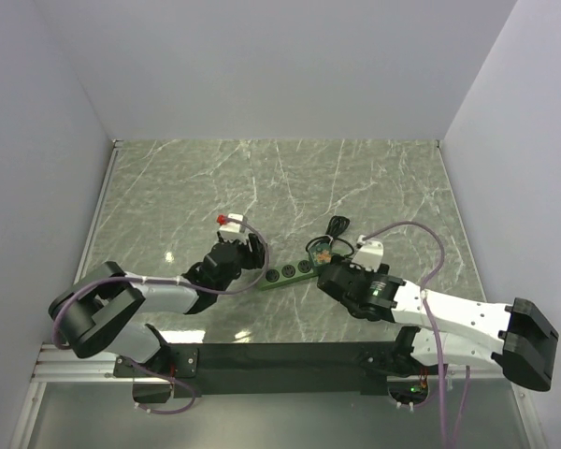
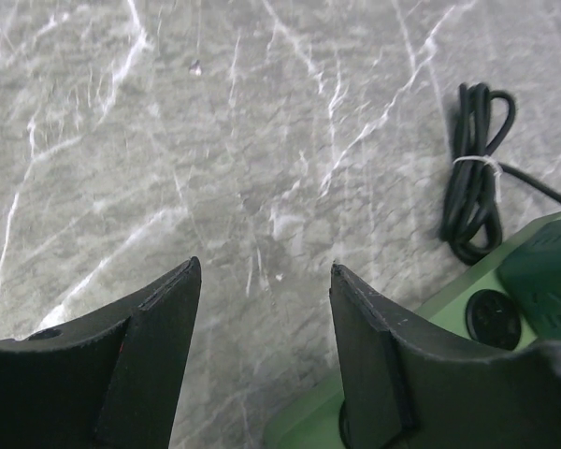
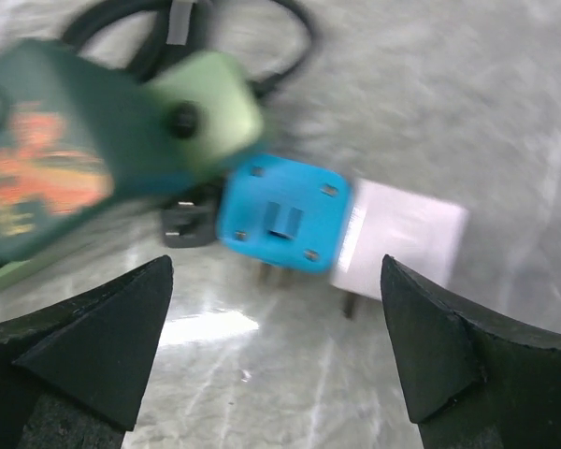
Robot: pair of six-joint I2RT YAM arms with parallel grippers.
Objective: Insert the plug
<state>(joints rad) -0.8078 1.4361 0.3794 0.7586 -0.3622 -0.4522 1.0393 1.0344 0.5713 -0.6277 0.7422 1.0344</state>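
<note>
The right hand (image 3: 276,281) was opened wide, and nothing was between its two fingers (image 3: 93,346). In the right wrist view the plug (image 3: 285,215) lay on the table (image 3: 467,112) just ahead of this hand and about in the middle of the gap between the fingertips, but apart from both of them. Its blue face was turned to the camera, its white body went off to the right, and some thin prongs showed under it. This picture was a little blurred, so I cannot tell if the plug touched the power strip (image 3: 201,103). The end of the green strip was just beside it, up and to the left. A dark green part with an orange mark was next to that end, at the left edge of the view. The black cable (image 3: 262,19) lay behind the strip.

In the top view the right hand (image 1: 325,271) was low over the table (image 1: 262,178), at the right end of the power strip (image 1: 285,276). The plug itself was not clear to see from there. The coiled cable (image 1: 337,226) lay just beyond the hand.

The left hand (image 1: 252,251) was at the other end of the strip. In its wrist view the left hand (image 2: 264,271) was open to a middle width and held nothing; bare table (image 2: 215,140) and the near end of the power strip showed between its fingers (image 2: 159,346). The power strip (image 2: 449,304) came out from behind the right-side finger, with one round black socket (image 2: 494,319) in sight. The tied cable (image 2: 477,168) lay further away, near the strip.
</note>
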